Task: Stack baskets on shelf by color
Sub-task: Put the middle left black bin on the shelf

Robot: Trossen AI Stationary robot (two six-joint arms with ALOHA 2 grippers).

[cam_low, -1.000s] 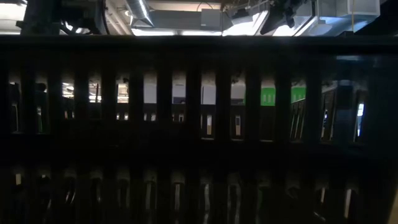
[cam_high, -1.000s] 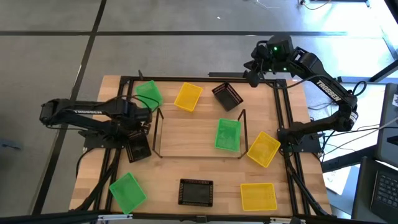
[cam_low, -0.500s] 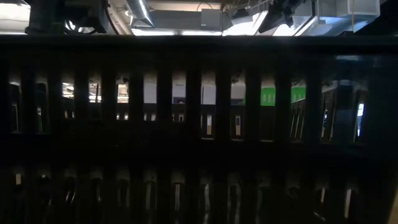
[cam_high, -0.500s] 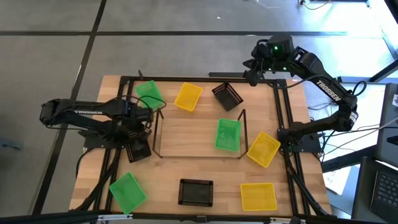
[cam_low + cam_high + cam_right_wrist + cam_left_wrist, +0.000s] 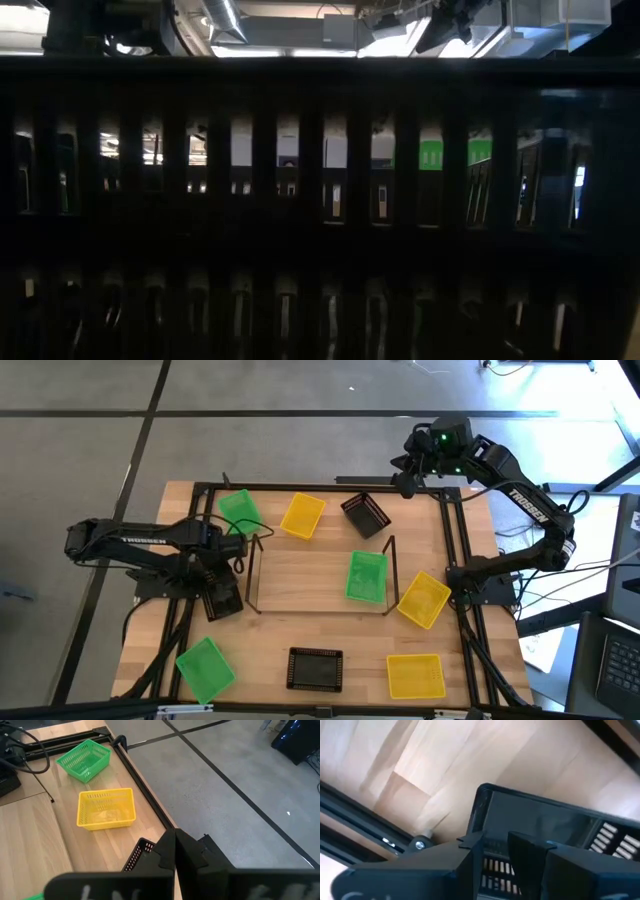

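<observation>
The left end effector (image 5: 222,582) sits low at the counter's (image 5: 310,635) left side, just outside the shelf's (image 5: 300,582) left wire frame. Its fingers (image 5: 470,852) straddle the near wall of a black basket (image 5: 221,601) lying on the counter there; in the left wrist view the perforated wall runs between the 2 fingers, which stand narrowly apart on either side of it, not yet gripping that wall.

Behind this end effector, a green basket (image 5: 239,510) lies tilted at the counter's far left corner, and another green basket (image 5: 205,667) lies at the near left corner. A yellow basket (image 5: 303,516) rests beyond the shelf's far edge. A second black basket (image 5: 316,668) lies near the counter's front edge, in the middle. A third black basket (image 5: 365,514) stands tilted beyond the shelf's far right corner.

On the shelf itself, 1 green basket (image 5: 366,577) lies at the right end, just inside the right wire frame. Just outside that frame lies a yellow basket (image 5: 423,599), turned at an angle, and another yellow basket (image 5: 415,676) lies at the near right corner.

The right end effector (image 5: 405,472), its fingers closed on nothing, hangs above the counter's far right edge, near the tilted black basket but apart from it.
</observation>
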